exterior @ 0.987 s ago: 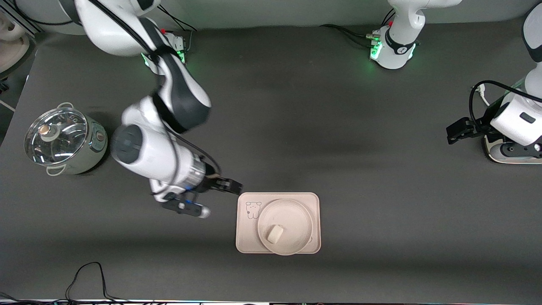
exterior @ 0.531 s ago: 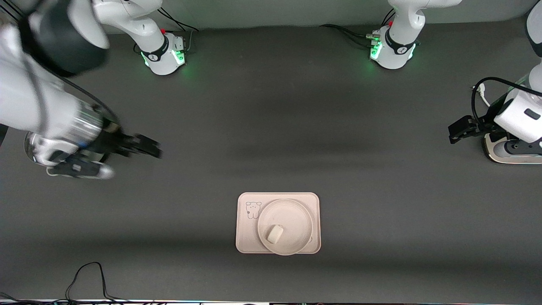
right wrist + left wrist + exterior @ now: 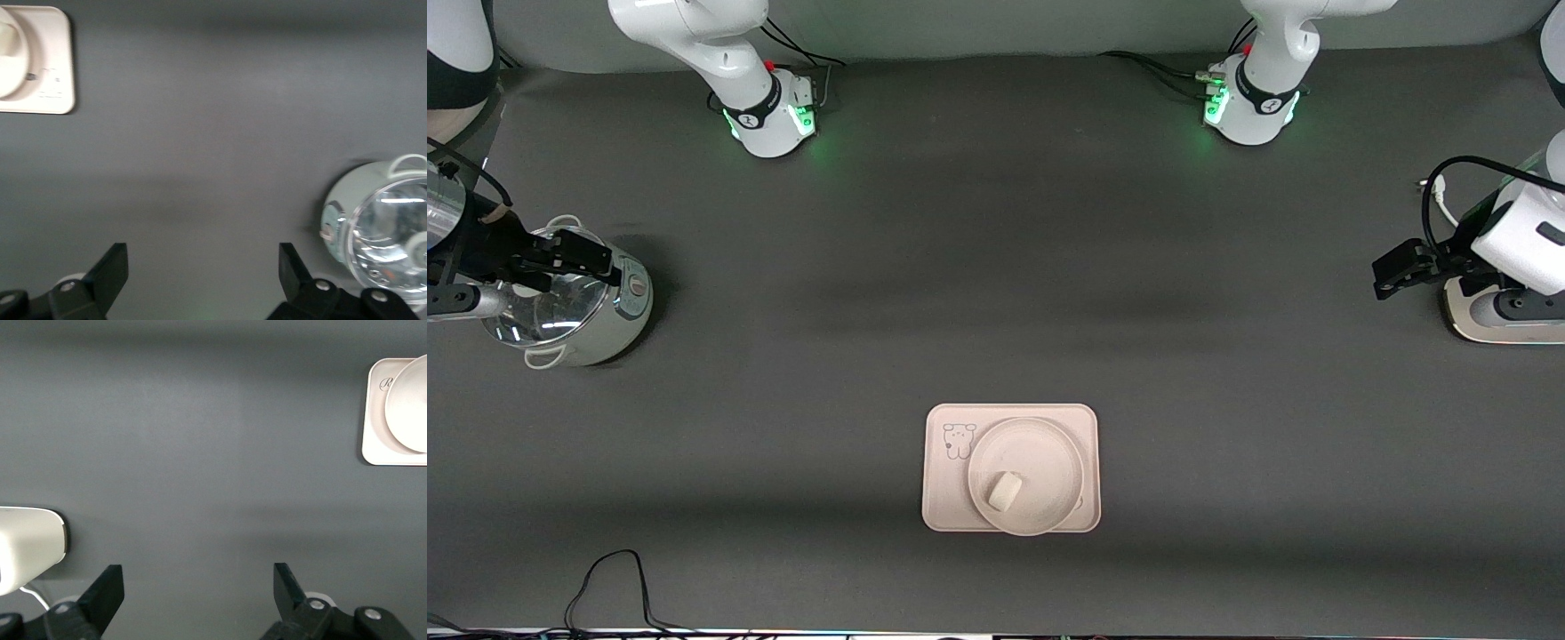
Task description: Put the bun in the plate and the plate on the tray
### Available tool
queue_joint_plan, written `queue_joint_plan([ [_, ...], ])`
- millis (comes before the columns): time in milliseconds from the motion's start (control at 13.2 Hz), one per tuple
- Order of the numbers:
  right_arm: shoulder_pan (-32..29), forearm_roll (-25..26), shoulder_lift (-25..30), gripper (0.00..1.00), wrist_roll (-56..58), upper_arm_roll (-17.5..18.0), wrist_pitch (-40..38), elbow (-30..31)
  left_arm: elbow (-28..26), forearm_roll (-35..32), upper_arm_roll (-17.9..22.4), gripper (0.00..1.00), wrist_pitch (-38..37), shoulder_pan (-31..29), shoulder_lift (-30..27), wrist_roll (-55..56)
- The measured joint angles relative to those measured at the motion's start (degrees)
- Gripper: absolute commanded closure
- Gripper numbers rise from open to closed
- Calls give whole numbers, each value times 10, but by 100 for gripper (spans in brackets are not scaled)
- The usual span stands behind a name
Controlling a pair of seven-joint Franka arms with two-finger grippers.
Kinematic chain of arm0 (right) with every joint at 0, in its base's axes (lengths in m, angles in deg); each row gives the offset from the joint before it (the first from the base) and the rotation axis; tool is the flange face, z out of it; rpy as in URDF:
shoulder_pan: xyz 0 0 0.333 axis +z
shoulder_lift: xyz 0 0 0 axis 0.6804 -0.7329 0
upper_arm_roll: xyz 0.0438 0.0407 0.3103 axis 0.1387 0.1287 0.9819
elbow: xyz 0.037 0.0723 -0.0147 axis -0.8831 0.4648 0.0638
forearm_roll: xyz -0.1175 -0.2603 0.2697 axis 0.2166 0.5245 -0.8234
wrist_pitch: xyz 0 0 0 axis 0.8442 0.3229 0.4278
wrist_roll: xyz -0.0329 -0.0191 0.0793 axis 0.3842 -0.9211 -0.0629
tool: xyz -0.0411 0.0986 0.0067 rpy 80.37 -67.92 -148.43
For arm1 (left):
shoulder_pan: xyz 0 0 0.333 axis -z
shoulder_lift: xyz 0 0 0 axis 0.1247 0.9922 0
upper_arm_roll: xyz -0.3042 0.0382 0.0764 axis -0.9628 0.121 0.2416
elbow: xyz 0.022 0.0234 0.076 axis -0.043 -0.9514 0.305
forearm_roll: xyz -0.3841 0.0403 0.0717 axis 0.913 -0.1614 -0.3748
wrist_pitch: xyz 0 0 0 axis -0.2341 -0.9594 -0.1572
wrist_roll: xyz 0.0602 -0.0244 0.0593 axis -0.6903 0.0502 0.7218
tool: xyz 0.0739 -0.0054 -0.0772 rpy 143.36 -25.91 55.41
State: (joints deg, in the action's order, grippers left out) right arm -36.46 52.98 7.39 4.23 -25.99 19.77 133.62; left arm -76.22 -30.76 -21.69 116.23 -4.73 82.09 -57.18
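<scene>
While both grippers hang apart, bun on plate, far from fingers

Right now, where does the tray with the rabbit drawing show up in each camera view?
Front view: the tray lies low in the middle of the picture, the plate on it.
Left wrist view: only its corner shows at the upper right edge.
Right wrist view: its end shows at the upper left corner.
Shared landmark: the round plate resting on the tray, seen in all three views.
</scene>
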Motion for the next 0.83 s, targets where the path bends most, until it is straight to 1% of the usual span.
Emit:
queue_joint_plan([
  [228,0,17,4,0,0,0,0,2,3,0,0,0,-9,0,0,0],
  [835,-33,20,5,0,1,1,0,3,8,0,0,0,-11,0,0,0],
])
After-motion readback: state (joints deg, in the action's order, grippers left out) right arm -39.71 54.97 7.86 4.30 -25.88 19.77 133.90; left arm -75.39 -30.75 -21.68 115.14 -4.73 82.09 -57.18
